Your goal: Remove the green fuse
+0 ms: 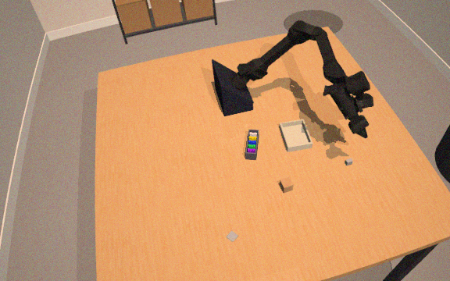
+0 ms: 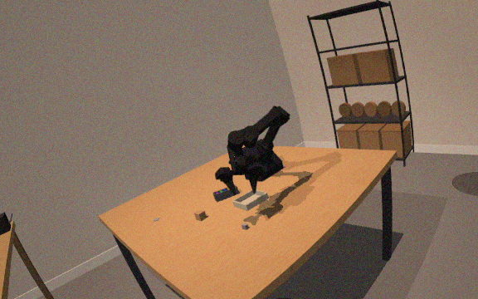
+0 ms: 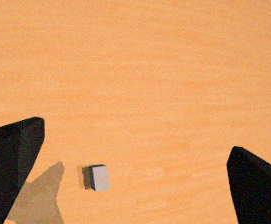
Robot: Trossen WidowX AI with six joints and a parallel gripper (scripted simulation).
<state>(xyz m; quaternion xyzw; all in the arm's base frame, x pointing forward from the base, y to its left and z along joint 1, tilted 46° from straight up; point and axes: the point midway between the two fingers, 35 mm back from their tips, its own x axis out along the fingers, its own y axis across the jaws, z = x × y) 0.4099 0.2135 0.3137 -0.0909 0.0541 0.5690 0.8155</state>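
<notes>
Near the tabletop's (image 1: 170, 195) middle, the block (image 1: 251, 145) holds 5 fuses, green fuse (image 1: 251, 146) included, while the hand (image 1: 359, 128) hangs spread beside the tray (image 1: 295, 135).

Two dark fingers spread wide at frame edges, nothing held. Small grey cube (image 3: 99, 177) on orange table (image 3: 146, 63), nearer left finger.

Storeroom: boxed shelving rack (image 2: 365, 87)

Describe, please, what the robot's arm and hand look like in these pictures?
The arm is matte black throughout, built of blocky, angular links with no visible markings or loose cables. The hand is black too; its fingers appear as plain dark wedges in the wrist view.
</notes>
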